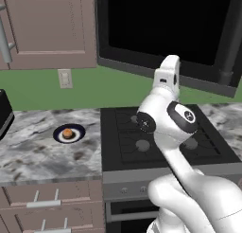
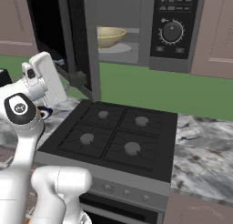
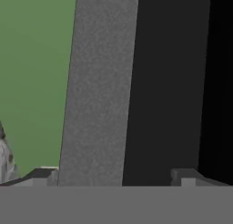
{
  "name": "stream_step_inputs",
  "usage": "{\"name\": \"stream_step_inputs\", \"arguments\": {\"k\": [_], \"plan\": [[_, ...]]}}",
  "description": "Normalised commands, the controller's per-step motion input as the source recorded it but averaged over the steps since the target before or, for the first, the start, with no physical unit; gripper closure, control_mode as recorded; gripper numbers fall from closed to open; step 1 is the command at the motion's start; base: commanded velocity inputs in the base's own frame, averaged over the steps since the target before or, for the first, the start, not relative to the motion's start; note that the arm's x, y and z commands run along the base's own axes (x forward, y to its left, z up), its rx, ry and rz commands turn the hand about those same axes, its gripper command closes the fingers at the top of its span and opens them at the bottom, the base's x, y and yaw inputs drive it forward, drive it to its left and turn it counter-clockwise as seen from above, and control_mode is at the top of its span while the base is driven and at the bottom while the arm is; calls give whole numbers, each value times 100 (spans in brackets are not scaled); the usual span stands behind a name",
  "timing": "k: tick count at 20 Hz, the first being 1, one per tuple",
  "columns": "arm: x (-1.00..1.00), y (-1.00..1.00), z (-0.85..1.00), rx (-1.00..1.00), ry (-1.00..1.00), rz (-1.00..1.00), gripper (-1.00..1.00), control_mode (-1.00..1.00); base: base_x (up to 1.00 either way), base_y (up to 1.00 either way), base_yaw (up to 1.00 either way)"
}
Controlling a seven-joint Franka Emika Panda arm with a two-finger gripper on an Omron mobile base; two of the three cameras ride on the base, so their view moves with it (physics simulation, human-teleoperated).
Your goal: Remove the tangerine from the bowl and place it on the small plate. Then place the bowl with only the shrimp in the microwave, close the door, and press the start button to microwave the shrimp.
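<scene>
Marble counter: one small plate carrying one tangerine. One bowl sits inside the microwave, its door open. Gripper jaws apart at the door's edge.

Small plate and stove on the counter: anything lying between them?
Nothing. In the left base view the small plate, with the tangerine on it, is separated from the stove by bare marbled counter.
</scene>
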Motion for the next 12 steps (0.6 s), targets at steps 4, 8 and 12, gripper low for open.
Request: {"name": "stream_step_inputs", "arguments": {"k": [4, 8, 12], "plan": [[43, -52, 38, 4, 16, 0, -100, -100, 0, 0, 0], [42, -46, 41, 3, 17, 0, -100, -100, 0, 0, 0], [34, -29, 34, 1, 16, 1, -100, -100, 0, 0, 0]]}}
